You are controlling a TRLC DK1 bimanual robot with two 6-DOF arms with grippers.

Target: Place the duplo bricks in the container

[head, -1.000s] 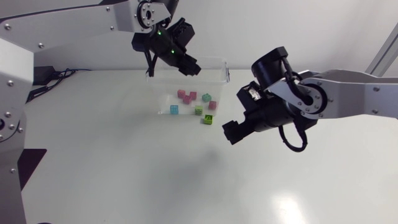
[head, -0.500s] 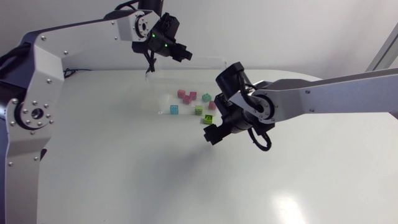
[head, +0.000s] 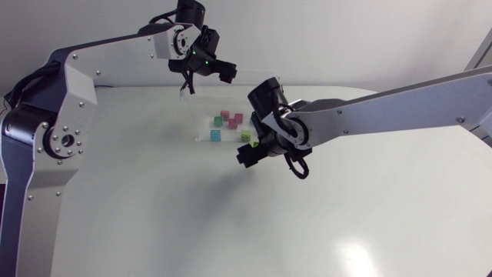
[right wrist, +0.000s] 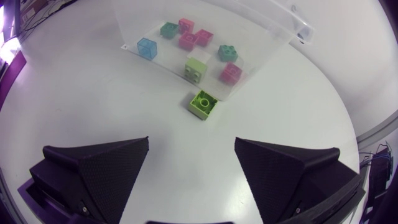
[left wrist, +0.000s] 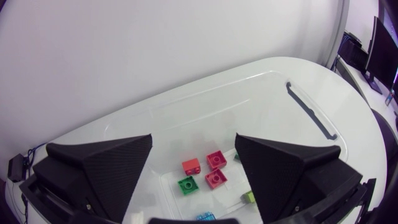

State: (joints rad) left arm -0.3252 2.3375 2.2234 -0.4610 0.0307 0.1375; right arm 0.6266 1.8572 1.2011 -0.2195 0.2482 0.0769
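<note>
Right wrist view: lime duplo brick point(right wrist: 203, 102) just outside clear container point(right wrist: 268, 38), open counter point(right wrist: 87, 106) around; right pincer point(right wrist: 191, 142), left pincer point(left wrist: 193, 137) released.

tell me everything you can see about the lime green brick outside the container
The lime green brick is a small, square, glossy plastic piece with its hollow underside and round inner tube facing up. It lies upside down on the white table, just outside the clear container, close by its wall near a corner. It lies ahead of the open right gripper, which does not touch it.
</note>
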